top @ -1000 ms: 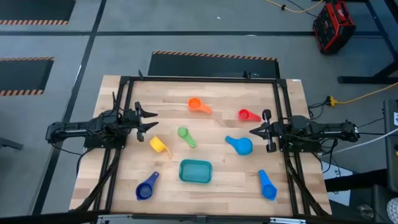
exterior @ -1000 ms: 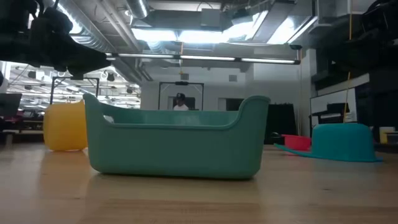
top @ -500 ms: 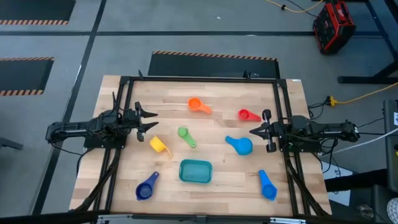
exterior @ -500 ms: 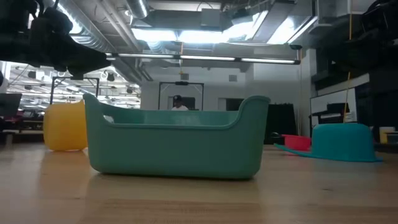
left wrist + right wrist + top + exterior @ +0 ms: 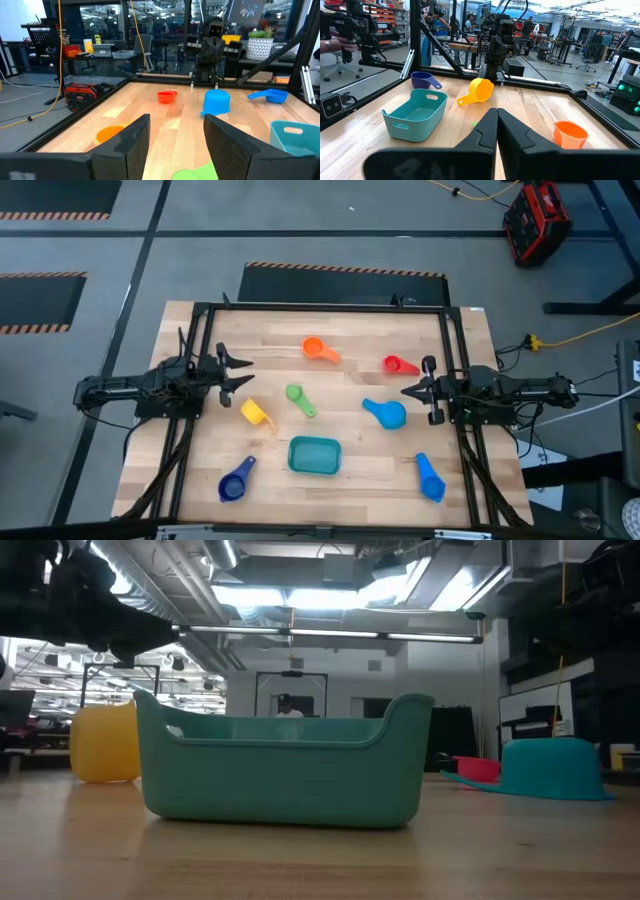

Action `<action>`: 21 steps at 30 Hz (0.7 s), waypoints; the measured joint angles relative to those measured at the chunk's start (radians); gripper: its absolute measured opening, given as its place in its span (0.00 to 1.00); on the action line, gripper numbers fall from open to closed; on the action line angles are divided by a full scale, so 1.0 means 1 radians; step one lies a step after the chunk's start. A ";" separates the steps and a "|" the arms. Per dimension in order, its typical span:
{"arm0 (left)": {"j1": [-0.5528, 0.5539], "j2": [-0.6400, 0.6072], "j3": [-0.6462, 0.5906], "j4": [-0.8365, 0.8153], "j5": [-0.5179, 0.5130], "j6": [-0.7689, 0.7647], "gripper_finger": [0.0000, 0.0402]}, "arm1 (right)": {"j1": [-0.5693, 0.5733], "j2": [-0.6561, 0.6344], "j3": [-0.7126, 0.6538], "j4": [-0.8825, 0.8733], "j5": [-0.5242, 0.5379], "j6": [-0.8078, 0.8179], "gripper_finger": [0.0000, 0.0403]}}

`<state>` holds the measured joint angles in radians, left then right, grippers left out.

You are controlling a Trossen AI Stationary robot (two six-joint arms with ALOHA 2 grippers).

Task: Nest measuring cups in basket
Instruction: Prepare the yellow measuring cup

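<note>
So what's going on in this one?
Nothing is being handled yet. The left gripper waits open at the table's left edge, and the right gripper waits shut at the right edge. The teal basket sits empty near the front. The orange, red, yellow, green and blue cups lie scattered around it.

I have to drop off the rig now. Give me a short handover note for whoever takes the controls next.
Left claw: open, empty, at the table's left edge.
Right claw: shut, empty, at the right edge.
Basket: empty, near the front middle.
Cups, all loose on the table: orange, red, green, yellow, light blue, blue, dark blue.
Done: nothing.
Left: nest all seven in the basket.
</note>
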<state>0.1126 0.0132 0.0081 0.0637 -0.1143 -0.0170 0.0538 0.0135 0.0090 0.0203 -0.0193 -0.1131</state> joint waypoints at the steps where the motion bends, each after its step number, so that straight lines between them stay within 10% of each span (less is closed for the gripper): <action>1: 0.000 0.000 0.000 0.007 0.000 0.000 0.45 | 0.000 0.000 0.000 0.000 0.000 0.000 0.04; 21: 0.000 0.018 0.044 0.308 -0.155 -0.243 0.45 | 0.000 0.000 0.000 0.000 0.000 0.000 0.04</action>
<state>0.1127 0.0311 0.0524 0.3717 -0.2689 -0.2599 0.0536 0.0135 0.0090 0.0204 -0.0189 -0.1131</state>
